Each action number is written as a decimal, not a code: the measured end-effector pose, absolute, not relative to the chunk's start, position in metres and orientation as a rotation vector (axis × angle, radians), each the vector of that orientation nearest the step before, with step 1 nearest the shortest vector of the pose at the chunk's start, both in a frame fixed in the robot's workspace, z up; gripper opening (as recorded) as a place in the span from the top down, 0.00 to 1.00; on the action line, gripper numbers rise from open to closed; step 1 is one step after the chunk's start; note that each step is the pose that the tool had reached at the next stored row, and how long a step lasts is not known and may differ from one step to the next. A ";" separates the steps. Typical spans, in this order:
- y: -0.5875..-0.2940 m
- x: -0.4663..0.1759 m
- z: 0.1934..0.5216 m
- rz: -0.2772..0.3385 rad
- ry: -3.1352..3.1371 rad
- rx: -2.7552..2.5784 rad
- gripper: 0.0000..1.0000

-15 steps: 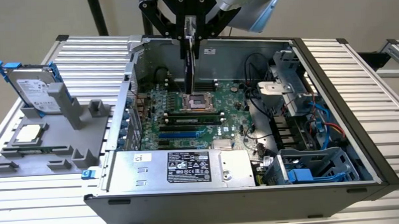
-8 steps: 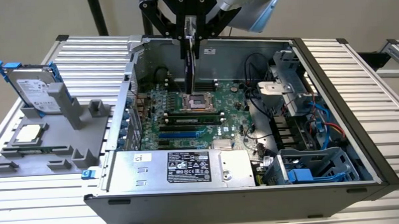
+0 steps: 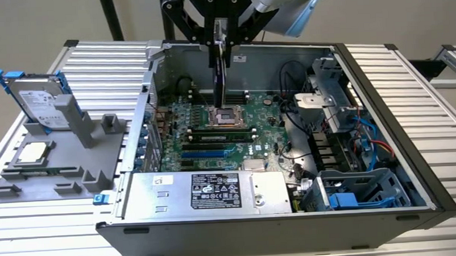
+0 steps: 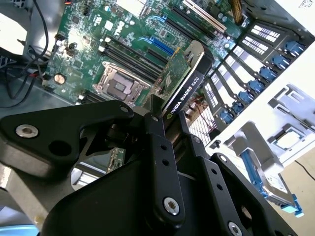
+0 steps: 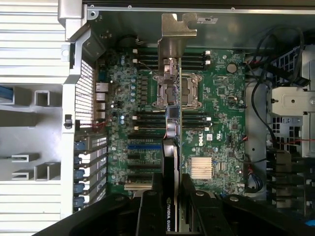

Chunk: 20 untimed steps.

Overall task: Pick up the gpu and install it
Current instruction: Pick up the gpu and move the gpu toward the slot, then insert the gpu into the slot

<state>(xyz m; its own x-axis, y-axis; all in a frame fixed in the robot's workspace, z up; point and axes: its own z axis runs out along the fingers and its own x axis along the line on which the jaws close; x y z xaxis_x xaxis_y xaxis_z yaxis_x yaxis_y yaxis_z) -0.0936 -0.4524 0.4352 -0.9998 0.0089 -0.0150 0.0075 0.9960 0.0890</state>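
- Gripper, built of black jointed metal links, is clamped on the gpu and holds it edge-down over the open computer case.
- Its two flat black fingers, each studded with round screws, press on opposite faces of the card near its upper edge in the second wrist view.
- Between the fingers the gap is narrow, only as wide as the card.
- In the second wrist view the gpu shows as a thin green circuit board with a glossy black cooler block on one face.
- In the first wrist view the card is seen edge-on, and its bent silver metal bracket sits at the end farthest from the gripper.
- The card hangs above the green motherboard, over the square metal CPU socket, apart from the board.
- A small finned heat sink stands on the motherboard beside the card's line.
- A silver sheet-metal power supply with a large black label fills the case's near corner.
- On the exterior view's left, a grey moulded holder carries an upright silver hard drive with blue rails and a flat square CPU chip.
- The desk is ribbed, pale aluminium slats.
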 end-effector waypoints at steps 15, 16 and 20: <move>-0.452 -0.087 0.435 0.139 3.123 0.013 1.00; -0.452 -0.087 0.435 0.139 3.123 0.013 1.00; -0.452 -0.086 0.435 0.139 3.123 0.013 1.00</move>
<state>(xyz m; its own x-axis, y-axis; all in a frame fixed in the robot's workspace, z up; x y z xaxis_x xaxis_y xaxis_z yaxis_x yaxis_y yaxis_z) -0.0865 -0.4524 0.4352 -0.9998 0.0089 -0.0150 0.0075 0.9960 0.0890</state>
